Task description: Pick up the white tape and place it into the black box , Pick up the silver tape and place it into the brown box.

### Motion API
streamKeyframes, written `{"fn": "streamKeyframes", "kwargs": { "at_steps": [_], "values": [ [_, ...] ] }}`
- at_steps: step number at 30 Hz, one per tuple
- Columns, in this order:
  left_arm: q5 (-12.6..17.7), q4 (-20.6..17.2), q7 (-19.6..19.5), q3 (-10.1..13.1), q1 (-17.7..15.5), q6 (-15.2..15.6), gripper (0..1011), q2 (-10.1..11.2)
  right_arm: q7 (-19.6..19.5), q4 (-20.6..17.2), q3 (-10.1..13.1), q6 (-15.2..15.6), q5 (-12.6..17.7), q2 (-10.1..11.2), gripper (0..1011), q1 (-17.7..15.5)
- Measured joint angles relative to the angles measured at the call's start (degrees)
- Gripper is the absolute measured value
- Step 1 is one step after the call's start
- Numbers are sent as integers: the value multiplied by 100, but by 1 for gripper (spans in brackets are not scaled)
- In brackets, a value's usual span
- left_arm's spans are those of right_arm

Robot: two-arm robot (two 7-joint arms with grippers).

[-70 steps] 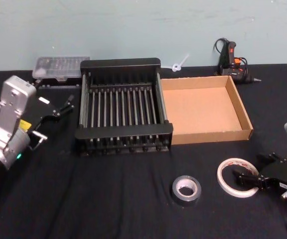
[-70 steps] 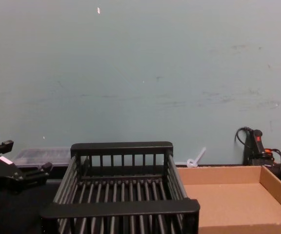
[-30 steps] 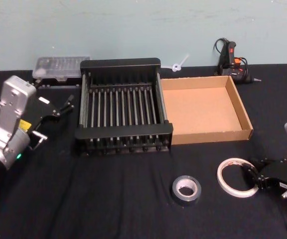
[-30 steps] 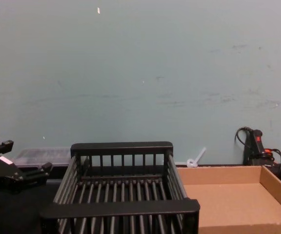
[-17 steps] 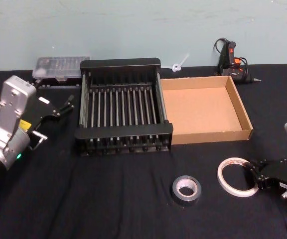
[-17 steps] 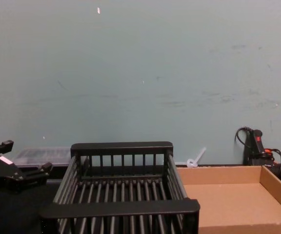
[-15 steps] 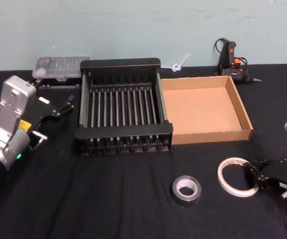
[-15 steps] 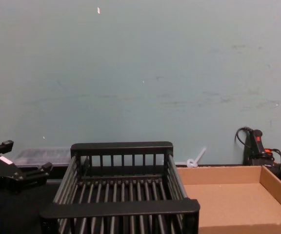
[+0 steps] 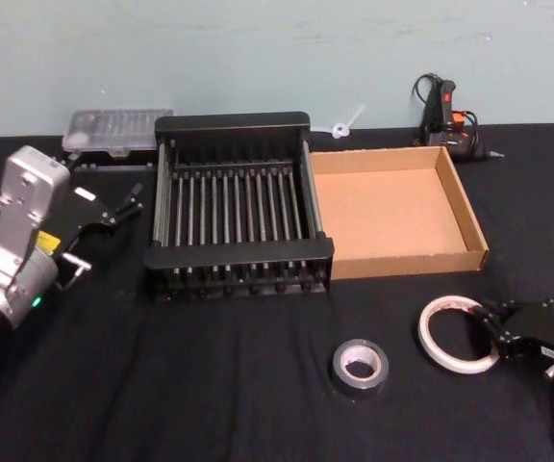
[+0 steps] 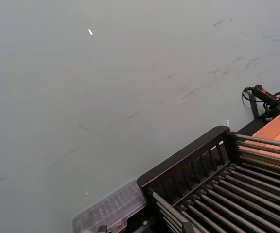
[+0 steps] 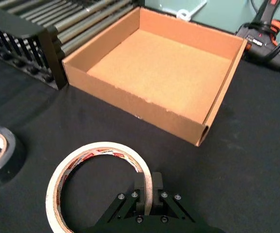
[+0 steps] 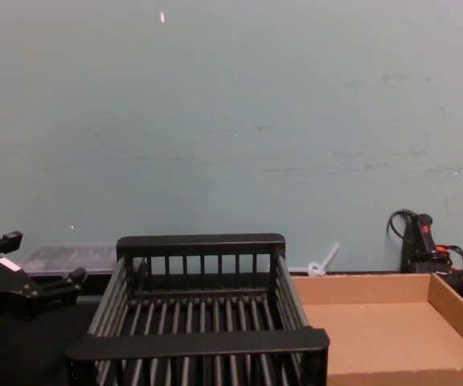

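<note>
Right wrist view showed the right tool (image 11: 148, 190) pinched narrow on the near wall of the white tape (image 11: 101, 180), one finger inside the ring and one outside, so the grasp of the first step looked made while the ring lay flat on the black surface (image 9: 229, 375). From the head view that ring (image 9: 455, 334) sat at the robot's right, in front of the brown box (image 9: 462, 207) and well apart from the black box (image 9: 239, 255), which stood to the left of the cardboard tray, touching it or just beside it. The silver tape (image 9: 360, 367) rested untouched to the left of the white ring, near it but clear of it. The left tool (image 9: 113, 207) hung parked beside the black box's left wall, its fingers wide apart and holding nothing. By my judgement the next move called for a clean lift, then a carry leftward past the silver roll and over the crate's near rim before release; a thin edge grip might let the ring swing or slip, so a steady rise seemed wise. Compared with the head view of about two seconds before, the right tool had drawn back from reaching across the ring's hollow to its right-hand edge, and the ring had shifted only slightly.
</note>
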Motion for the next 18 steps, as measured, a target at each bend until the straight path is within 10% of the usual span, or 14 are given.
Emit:
{"fn": "streamKeyframes", "kwargs": {
  "at_steps": [18],
  "values": [
    [0, 0, 0, 0, 0, 0, 1001, 0, 41, -115, 49, -254, 201, -188, 96, 326]
  ]
}}
